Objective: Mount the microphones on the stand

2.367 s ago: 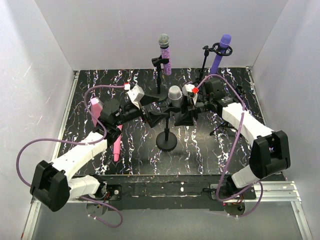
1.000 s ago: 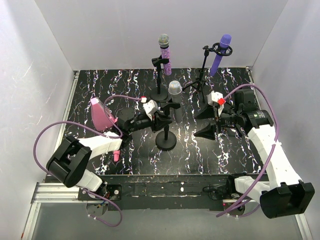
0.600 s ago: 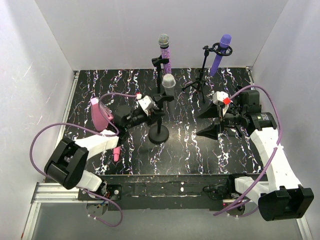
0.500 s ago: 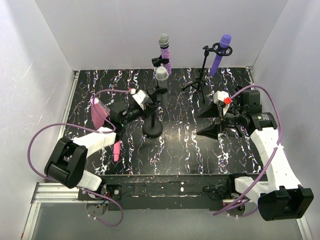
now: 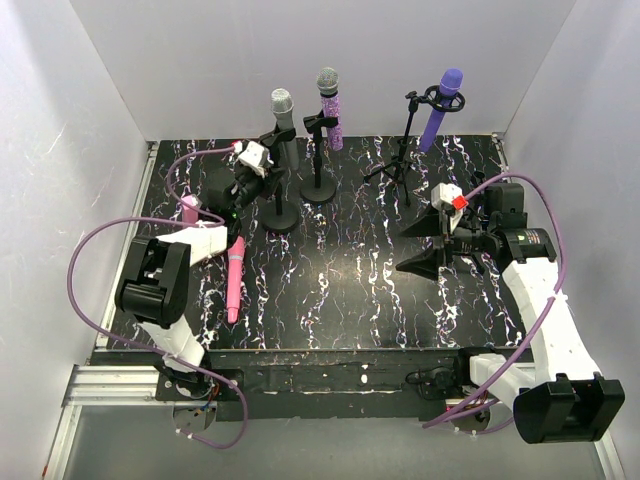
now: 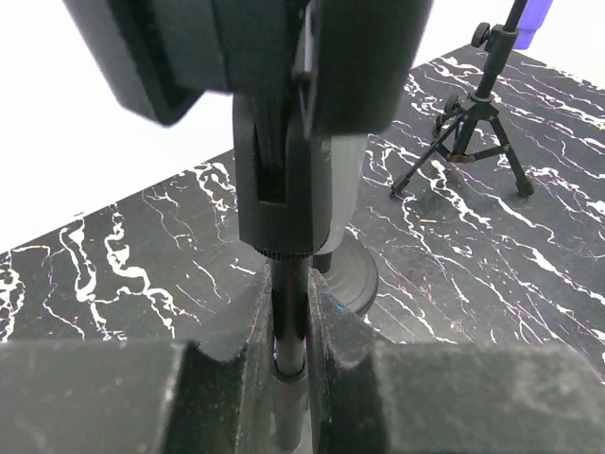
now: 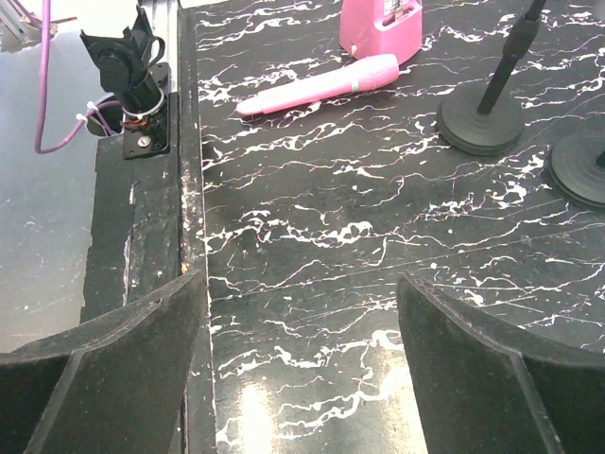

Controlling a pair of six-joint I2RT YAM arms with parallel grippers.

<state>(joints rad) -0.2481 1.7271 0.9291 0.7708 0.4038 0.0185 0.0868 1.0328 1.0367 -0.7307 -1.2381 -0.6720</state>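
The silver-grey microphone (image 5: pixel 283 108) stands upright in the clip of a round-based stand (image 5: pixel 281 218) at the back left. My left gripper (image 5: pixel 262 172) is shut on that stand's thin black pole (image 6: pixel 288 326), just under the clip (image 6: pixel 284 189). The glittery microphone (image 5: pixel 329 100) sits in its own stand beside it, and the purple microphone (image 5: pixel 440 105) hangs in a tripod stand (image 5: pixel 400 165). The plain pink microphone (image 5: pixel 233 285) (image 7: pixel 321 83) lies flat on the table at the left. My right gripper (image 5: pixel 425 243) (image 7: pixel 302 378) hovers open and empty over the right side.
A pink wedge-shaped object (image 5: pixel 190 208) (image 7: pixel 383 24) stands by the left wall, next to the pink microphone. Two round stand bases (image 7: pixel 480 123) show in the right wrist view. White walls close in the marbled black table (image 5: pixel 350 290).
My left gripper closed on the stand's pole and carried it, with the silver-grey microphone, from the table's middle to the back left. The right arm pulled back to the right earlier and now rests.
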